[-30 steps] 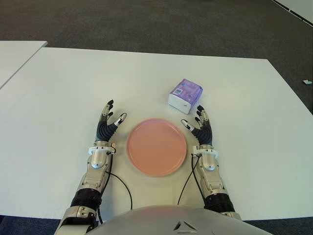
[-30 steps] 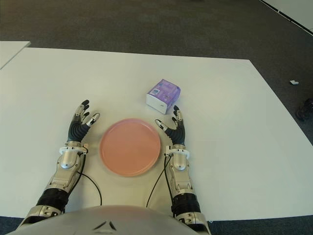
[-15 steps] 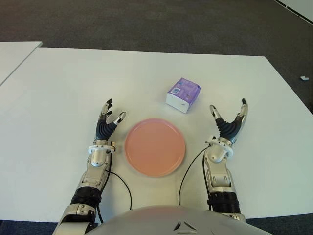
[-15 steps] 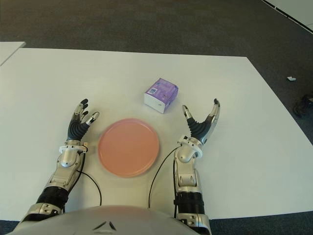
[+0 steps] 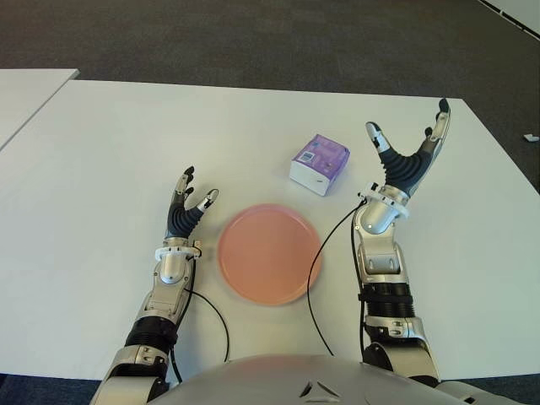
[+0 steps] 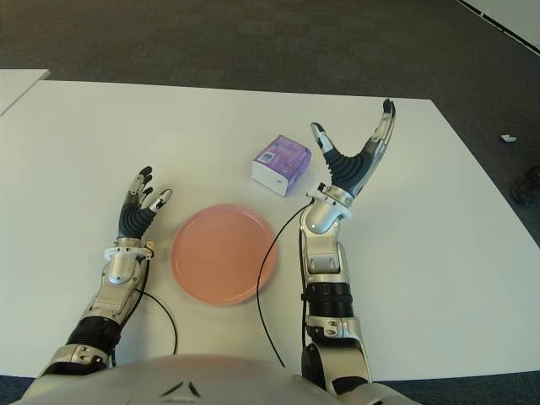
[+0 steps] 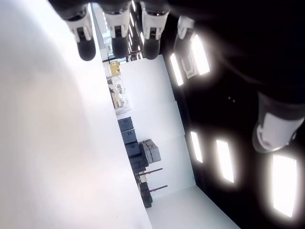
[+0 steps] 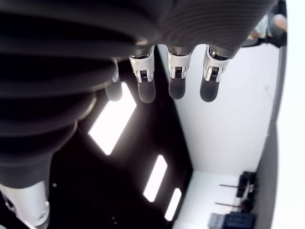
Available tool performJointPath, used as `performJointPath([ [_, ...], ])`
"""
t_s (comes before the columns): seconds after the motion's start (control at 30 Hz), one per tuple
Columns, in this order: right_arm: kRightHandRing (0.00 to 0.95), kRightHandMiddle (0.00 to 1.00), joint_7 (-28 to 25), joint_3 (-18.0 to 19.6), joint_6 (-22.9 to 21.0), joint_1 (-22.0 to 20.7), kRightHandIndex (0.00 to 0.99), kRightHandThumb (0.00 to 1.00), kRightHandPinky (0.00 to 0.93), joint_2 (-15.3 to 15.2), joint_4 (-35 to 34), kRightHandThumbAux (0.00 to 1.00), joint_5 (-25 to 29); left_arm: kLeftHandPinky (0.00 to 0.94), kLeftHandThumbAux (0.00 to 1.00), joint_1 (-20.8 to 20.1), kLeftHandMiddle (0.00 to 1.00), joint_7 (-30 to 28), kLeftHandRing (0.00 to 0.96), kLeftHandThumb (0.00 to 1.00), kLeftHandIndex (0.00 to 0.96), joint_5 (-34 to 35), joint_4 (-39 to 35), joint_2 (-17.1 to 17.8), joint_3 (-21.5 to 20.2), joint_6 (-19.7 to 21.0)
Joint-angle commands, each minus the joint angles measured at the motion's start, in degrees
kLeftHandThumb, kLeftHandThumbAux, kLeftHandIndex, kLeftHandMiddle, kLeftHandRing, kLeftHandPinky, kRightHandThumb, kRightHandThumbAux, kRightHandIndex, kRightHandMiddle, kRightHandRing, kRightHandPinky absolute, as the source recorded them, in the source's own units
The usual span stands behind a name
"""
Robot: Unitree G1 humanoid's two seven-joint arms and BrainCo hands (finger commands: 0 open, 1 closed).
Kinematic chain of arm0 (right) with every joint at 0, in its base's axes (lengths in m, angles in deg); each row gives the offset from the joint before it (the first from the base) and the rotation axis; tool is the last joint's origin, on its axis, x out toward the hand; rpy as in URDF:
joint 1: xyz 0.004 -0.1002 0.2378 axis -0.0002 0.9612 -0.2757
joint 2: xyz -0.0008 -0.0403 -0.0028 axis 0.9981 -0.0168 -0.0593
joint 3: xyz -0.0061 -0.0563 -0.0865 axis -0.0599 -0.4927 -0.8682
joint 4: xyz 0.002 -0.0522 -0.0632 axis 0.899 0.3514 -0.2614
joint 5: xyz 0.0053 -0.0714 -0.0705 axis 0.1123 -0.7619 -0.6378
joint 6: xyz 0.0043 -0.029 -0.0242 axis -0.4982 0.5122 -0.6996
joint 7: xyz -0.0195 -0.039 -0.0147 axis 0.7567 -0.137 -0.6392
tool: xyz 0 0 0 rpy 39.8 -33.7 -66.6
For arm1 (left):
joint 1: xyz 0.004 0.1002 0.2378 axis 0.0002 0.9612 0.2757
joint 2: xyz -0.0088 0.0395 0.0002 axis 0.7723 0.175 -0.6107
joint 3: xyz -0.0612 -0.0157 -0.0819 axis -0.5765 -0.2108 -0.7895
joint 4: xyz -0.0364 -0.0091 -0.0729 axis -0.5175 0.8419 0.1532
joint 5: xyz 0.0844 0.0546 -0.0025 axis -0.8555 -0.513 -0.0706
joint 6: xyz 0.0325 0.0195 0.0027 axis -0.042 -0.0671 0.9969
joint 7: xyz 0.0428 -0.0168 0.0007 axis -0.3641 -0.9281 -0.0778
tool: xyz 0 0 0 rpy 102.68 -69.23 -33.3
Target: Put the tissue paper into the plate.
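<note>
A purple and white tissue paper pack (image 5: pixel 319 164) lies on the white table (image 5: pixel 101 160), just beyond the pink plate (image 5: pixel 268 252). My right hand (image 5: pixel 411 156) is raised above the table to the right of the pack, fingers spread, holding nothing. Its straight fingers (image 8: pixel 177 80) show in the right wrist view with nothing between them. My left hand (image 5: pixel 187 208) shows to the left of the plate, fingers relaxed and holding nothing. The plate has nothing on it.
A second white table's corner (image 5: pixel 34 89) shows at the far left. Dark carpet (image 5: pixel 253 34) lies beyond the table. A black cable (image 5: pixel 316 278) runs from my right wrist past the plate's right rim.
My right hand has lifted from beside the plate and swung forward and right, now raised level with the tissue pack. The left hand and the pack have stayed put.
</note>
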Motion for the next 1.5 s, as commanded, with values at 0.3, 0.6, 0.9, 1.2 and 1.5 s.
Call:
performJointPath([
  [0.3, 0.000, 0.000, -19.3, -1.4, -4.6, -10.1, 0.000, 0.164, 0.000, -11.2, 4.4, 0.502, 1.1, 0.000, 0.482, 2.0, 0.000, 1.1, 0.000, 0.000, 0.000, -0.9, 3.1, -0.6, 0.3, 0.1],
  [0.6, 0.000, 0.000, -28.6, -4.5, -2.9, -16.0, 0.000, 0.119, 0.000, -16.2, 10.2, 0.384, 1.7, 0.000, 0.471, 2.3, 0.000, 1.6, 0.000, 0.000, 0.000, -0.8, 2.1, -1.1, 0.3, 0.1],
  [0.9, 0.000, 0.000, -33.3, -12.8, -0.7, -21.7, 0.000, 0.126, 0.000, -16.9, 17.7, 0.336, -3.4, 0.000, 0.472, 2.5, 0.000, 0.5, 0.000, 0.000, 0.000, 0.7, 0.7, -1.6, 0.2, 1.5],
  [1.2, 0.000, 0.000, -31.8, -21.6, 9.1, -27.5, 0.000, 0.112, 0.000, -19.8, 36.9, 0.352, -10.6, 0.000, 0.500, 2.0, 0.000, 1.2, 0.000, 0.000, 0.000, 0.1, 1.5, -1.5, 0.4, 1.6],
  [1.5, 0.000, 0.000, -32.5, -26.5, 12.4, -30.9, 0.000, 0.108, 0.000, -19.7, 47.5, 0.376, -13.2, 0.000, 0.498, 1.7, 0.000, 1.7, 0.000, 0.000, 0.000, -0.7, 1.8, -1.4, 0.5, 1.9],
])
